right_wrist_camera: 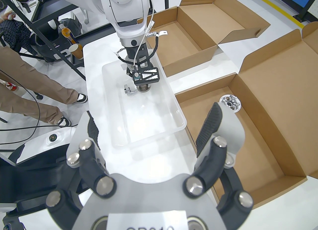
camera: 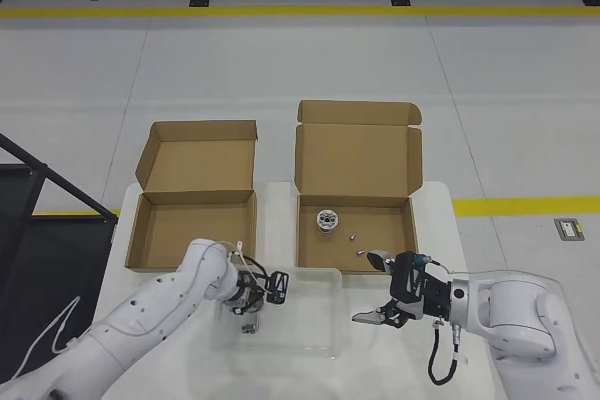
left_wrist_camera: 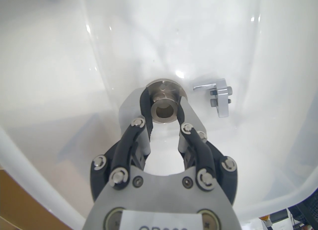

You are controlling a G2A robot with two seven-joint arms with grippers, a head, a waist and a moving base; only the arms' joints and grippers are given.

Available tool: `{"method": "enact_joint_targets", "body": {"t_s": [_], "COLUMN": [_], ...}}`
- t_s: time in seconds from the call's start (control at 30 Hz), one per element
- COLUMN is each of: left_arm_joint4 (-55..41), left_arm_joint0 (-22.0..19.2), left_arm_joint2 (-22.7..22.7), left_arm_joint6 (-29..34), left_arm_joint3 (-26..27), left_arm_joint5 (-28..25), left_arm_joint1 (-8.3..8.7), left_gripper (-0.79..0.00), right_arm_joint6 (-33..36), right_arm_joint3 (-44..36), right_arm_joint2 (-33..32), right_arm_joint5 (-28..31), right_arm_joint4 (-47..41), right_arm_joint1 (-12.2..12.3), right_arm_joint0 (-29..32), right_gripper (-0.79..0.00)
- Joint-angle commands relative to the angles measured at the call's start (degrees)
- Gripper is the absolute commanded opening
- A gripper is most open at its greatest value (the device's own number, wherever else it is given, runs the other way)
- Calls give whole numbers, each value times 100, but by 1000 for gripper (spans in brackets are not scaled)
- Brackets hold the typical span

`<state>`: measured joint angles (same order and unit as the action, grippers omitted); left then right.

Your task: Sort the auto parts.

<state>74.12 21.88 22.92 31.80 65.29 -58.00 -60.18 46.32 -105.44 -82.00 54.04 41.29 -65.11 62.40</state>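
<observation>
Now, pick step: left pincer (left_wrist_camera: 164, 101) clenched on metal bushing (left_wrist_camera: 162, 110) inside tray (left_wrist_camera: 273, 42); right pincer (right_wrist_camera: 154, 116), released, at tray's 3 o'clock. Next, likely: lift clear, carry to box (camera: 190, 235).

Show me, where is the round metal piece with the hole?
In the left wrist view, the flanged metal bushing sits in the clear plastic bin, clamped in the left gripper's jaws, beside a silver bracket.
</observation>
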Motion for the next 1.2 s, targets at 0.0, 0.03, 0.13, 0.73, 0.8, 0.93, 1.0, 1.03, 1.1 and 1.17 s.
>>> {"method": "enact_joint_targets", "body": {"t_s": [0.0, 0.03, 0.13, 0.73, 0.8, 0.93, 1.0, 1.03, 1.1, 1.17], "left_arm_joint4": [-15, -29, -107, 37, 150, 403, 488, 488, 488, 488], "left_arm_joint0": [-9, -10, 9, 1490, 1719, 2138, 2218, 2218, 2218, 2218], "left_arm_joint2": [30, 51, 169, 2966, 3346, 4014, 4100, 4100, 4100, 4100], "left_arm_joint6": [-22, -43, -116, -114, -233, -736, -844, -844, -844, -844], "left_arm_joint3": [95, 168, 418, 2800, 2862, 2888, 2929, 2929, 2929, 2929], "left_arm_joint5": [0, 0, 0, 563, 757, 1183, 1212, 1212, 1212, 1212], "left_arm_joint1": [37, 60, 166, 1458, 1556, 1700, 1722, 1722, 1722, 1722], "left_gripper": [-785, -785, -785, -785, -785, -785, -785, -785, -785, -785], "right_arm_joint6": [0, 0, 0, 0, 0, 0, 0, 0, 0, 0], "right_arm_joint3": [0, 0, 0, 0, 0, 0, 0, 0, 0, 0], "right_arm_joint2": [-1, -1, -1, -1, -1, -1, -1, -1, -1, -1], "right_arm_joint5": [0, 0, 0, 0, 0, 0, 0, 0, 0, 0], "right_arm_joint4": [0, 0, 0, 0, 0, 0, 0, 0, 0, 0], "right_arm_joint1": [0, 0, 0, 0, 0, 0, 0, 0, 0, 0], "right_arm_joint0": [0, 0, 0, 0, 0, 0, 0, 0, 0, 0], "right_gripper": [0, 0, 0, 0, 0, 0, 0, 0, 0, 0]}}
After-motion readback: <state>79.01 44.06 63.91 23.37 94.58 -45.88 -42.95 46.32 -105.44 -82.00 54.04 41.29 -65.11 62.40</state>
